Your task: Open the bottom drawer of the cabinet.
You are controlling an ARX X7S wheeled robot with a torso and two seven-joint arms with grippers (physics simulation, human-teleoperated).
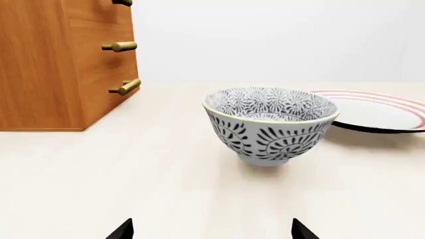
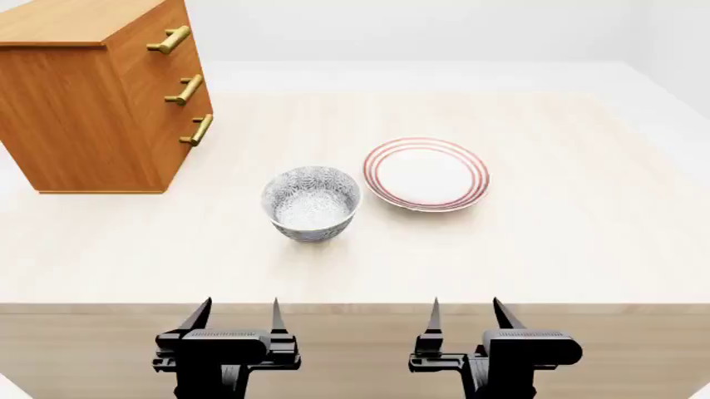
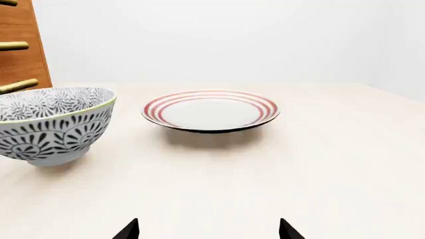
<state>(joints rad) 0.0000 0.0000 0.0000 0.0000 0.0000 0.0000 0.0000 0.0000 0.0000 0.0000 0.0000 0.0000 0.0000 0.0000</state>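
The orange-brown wooden cabinet (image 2: 83, 100) stands at the table's far left, its three brass-handled drawers facing right. The bottom drawer (image 2: 189, 141) is the lowest and looks shut, flush with the two above; its brass bar handle (image 2: 199, 130) also shows in the left wrist view (image 1: 126, 87) and the right wrist view (image 3: 17, 86). My left gripper (image 2: 236, 320) is open and empty at the table's near edge, far from the cabinet; it also shows in the left wrist view (image 1: 212, 230). My right gripper (image 2: 466, 317) is open and empty beside it, and shows in the right wrist view (image 3: 207, 230).
A patterned grey-white bowl (image 2: 312, 202) stands in the middle of the pale wooden table (image 2: 577, 249), between the grippers and the cabinet. A white plate with red rings (image 2: 426, 173) lies to its right. The bowl (image 1: 269, 122) stands ahead and to the right of the left gripper.
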